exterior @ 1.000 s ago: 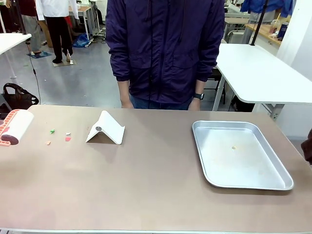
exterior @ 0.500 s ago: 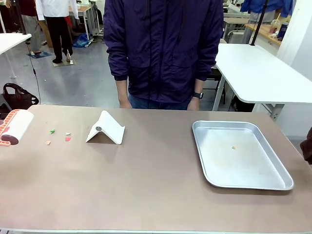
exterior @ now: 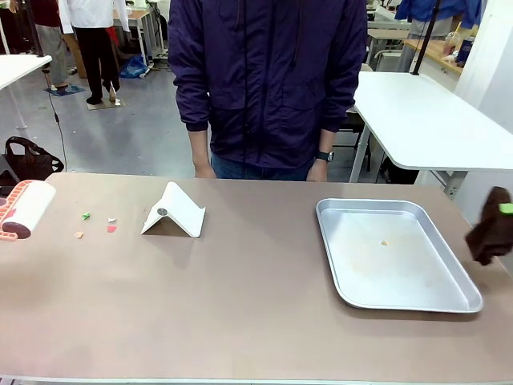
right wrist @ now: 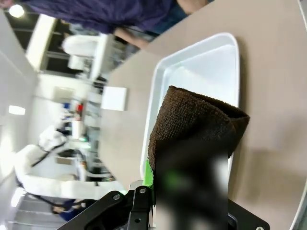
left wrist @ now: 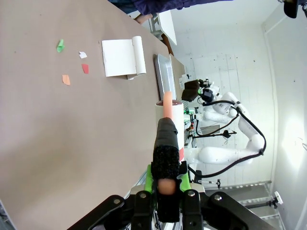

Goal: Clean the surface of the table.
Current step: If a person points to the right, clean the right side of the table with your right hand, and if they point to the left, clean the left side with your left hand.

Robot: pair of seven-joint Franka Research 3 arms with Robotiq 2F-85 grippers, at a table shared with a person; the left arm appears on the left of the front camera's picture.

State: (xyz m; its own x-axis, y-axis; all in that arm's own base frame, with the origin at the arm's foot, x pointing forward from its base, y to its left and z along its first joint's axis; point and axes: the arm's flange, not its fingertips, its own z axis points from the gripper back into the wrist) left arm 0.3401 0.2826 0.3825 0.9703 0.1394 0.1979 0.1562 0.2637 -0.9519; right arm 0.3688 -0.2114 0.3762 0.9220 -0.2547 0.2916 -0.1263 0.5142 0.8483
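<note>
The left gripper [left wrist: 166, 181] is at the left end of the table [exterior: 240, 305], with the roller [exterior: 24, 208] clamped between its fingers and reaching out past their tips. To its right, near the roller, a few scraps [exterior: 96, 223] lie on the table. Just right of the scraps is the stand [exterior: 175, 210]. The right gripper [exterior: 503, 210] hangs by the table's right edge, the cloth [exterior: 490, 233] pinched in it. Just left of that gripper lies the tray [exterior: 401, 273], with a crumb [exterior: 385, 241] in it. The person [exterior: 268, 80] stands behind the table, across from both grippers, between stand and tray.
</note>
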